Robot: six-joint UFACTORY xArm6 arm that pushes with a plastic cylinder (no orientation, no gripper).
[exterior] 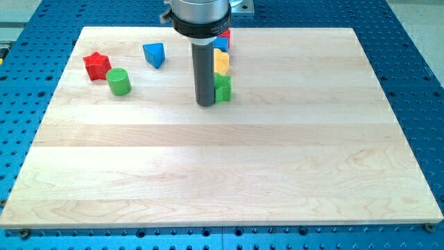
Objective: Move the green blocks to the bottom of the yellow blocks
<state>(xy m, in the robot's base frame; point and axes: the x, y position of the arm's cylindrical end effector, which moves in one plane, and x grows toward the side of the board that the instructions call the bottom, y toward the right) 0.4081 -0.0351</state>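
Note:
A green cylinder (118,82) stands at the view's upper left of the wooden board (222,167). A second green block (223,89) sits near the top centre, directly below a yellow block (221,62), touching it. Above the yellow block a red block (225,40) is partly hidden by the arm. My rod comes down from the arm's head at the top centre; my tip (205,104) rests on the board just left of the green block, touching or nearly touching its side. The rod hides the left parts of the green and yellow blocks.
A red star block (96,65) lies at the upper left, just above-left of the green cylinder. A blue triangular block (155,54) sits to its right. Blue perforated table (416,69) surrounds the board.

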